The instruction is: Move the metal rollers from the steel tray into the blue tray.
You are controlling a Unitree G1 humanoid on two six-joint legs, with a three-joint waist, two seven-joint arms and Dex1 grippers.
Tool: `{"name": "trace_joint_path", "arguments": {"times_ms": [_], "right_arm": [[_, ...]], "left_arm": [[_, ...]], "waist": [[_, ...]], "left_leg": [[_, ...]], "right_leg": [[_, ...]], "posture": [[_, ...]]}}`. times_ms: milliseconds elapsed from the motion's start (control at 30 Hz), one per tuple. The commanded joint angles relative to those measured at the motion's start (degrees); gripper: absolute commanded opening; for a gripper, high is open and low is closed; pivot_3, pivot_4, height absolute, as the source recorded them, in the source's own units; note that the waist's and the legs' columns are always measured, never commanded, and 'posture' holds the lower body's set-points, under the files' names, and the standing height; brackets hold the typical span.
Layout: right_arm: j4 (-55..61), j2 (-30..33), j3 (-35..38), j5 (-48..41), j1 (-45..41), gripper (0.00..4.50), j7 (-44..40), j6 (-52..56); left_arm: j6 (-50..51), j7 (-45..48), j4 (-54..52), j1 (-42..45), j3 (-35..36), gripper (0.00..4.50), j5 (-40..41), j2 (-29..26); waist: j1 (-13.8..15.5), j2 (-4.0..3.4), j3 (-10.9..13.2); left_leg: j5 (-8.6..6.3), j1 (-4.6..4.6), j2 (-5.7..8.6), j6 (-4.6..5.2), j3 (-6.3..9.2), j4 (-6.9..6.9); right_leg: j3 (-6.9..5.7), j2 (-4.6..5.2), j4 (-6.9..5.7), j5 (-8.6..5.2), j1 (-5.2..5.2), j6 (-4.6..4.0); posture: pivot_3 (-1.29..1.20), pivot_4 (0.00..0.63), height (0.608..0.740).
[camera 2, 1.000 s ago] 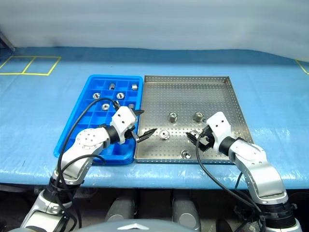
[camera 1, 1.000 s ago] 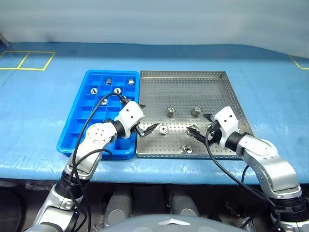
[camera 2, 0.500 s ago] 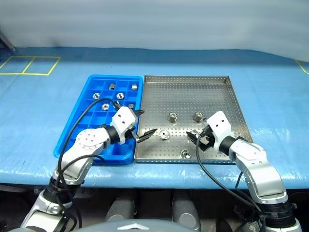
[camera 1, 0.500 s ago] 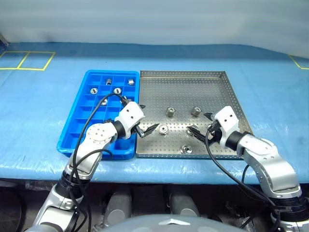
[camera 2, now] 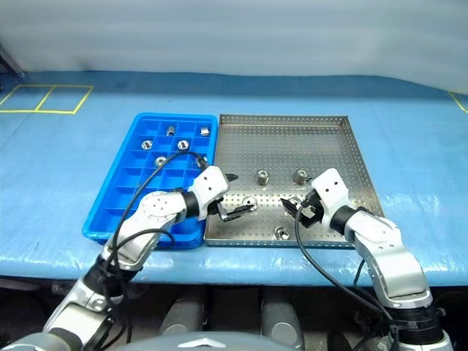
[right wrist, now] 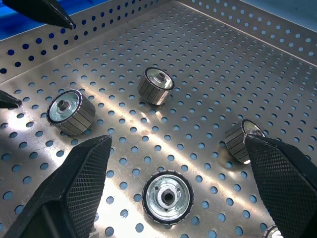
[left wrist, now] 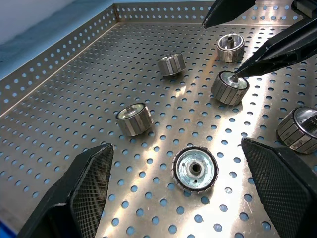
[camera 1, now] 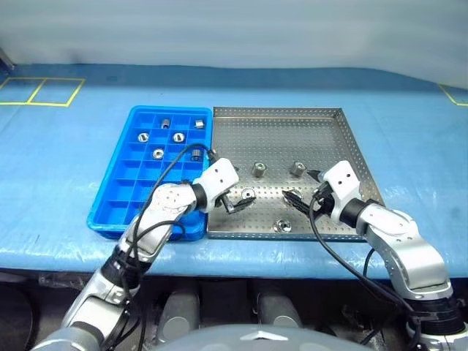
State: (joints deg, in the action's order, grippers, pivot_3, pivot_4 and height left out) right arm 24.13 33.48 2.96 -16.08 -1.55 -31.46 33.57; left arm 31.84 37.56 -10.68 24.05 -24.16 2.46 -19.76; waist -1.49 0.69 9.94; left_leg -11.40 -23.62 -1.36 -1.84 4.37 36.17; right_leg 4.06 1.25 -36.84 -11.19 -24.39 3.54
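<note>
The steel tray (camera 1: 292,131) holds several metal rollers. My left gripper (camera 1: 238,197) is open over its near left part, and a roller (camera 1: 247,194) lies flat between the fingers (left wrist: 84,183), untouched. In the left wrist view that roller (left wrist: 195,168) shows its hollow centre. My right gripper (camera 1: 302,189) is open at another roller (camera 1: 292,196), which sits between its fingers (right wrist: 282,183) in the right wrist view (right wrist: 167,196). Neither right fingertip touches that roller. The blue tray (camera 1: 110,197) lies to the left with several rollers (camera 1: 178,137) in its far compartments.
Other loose rollers stand further back (camera 1: 258,170) (camera 1: 297,168) and near the steel tray's front rim (camera 1: 282,225). The table is covered in blue cloth (camera 1: 409,146), with yellow tape markings (camera 1: 44,91) at the far left. The two trays touch side by side.
My left gripper has moved right from the seam between the trays, over the steel tray, and now straddles a roller. The right gripper has stayed put.
</note>
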Motion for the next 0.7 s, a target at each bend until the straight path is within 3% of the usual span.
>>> {"name": "trace_joint_path", "arguments": {"times_ms": [33,300,400,567,700], "right_arm": [[1.1,-0.3,0.6,0.2,-0.2,4.5,0.3,-1.5],[2.5,-0.6,1.3,0.7,1.1,4.5,1.5,-2.4],[2.7,-0.7,1.3,0.7,1.2,4.5,1.8,-2.6],[2.6,-0.9,0.5,0.8,1.0,4.5,1.9,-2.6],[2.0,-1.3,-0.6,0.9,0.6,4.5,1.3,-2.5]], "left_arm": [[0.9,-0.7,4.1,3.2,-2.4,4.47,-2.9,1.5],[2.9,-0.9,12.4,6.9,-6.9,4.47,-8.3,3.2],[2.9,-0.8,13.2,7.1,-6.9,3.89,-8.5,3.6],[3.4,-0.5,12.3,6.4,-5.6,2.28,-7.8,4.5],[3.3,-0.8,10.1,5.7,-3.6,2.28,-6.5,5.0]], "waist": [[-0.2,-0.01,0.0],[-1.0,-0.01,0.0],[-1.1,-0.02,0.0],[-1.3,-0.03,0.0],[-1.4,-0.03,0.0]], "left_leg": [[0.0,0.01,0.0,0.0,0.0,0.0],[0.0,0.01,0.0,0.0,-0.01,-0.01],[0.0,0.02,0.0,0.0,0.0,-0.01],[0.0,0.02,0.0,0.0,-0.01,0.0],[0.0,0.02,0.0,0.0,-0.01,0.0]], "right_leg": [[0.0,0.0,-0.01,0.0,0.0,0.0],[0.04,-0.02,-0.02,0.01,-0.01,0.01],[0.04,-0.02,-0.02,0.01,0.0,0.01],[0.06,-0.02,-0.04,0.02,0.0,0.03],[0.06,-0.02,-0.04,0.02,0.0,0.03]], "posture": [[-0.01,0.15,0.74],[-0.03,0.15,0.74],[-0.04,0.15,0.74],[-0.03,0.15,0.74],[-0.02,0.15,0.74]]}}
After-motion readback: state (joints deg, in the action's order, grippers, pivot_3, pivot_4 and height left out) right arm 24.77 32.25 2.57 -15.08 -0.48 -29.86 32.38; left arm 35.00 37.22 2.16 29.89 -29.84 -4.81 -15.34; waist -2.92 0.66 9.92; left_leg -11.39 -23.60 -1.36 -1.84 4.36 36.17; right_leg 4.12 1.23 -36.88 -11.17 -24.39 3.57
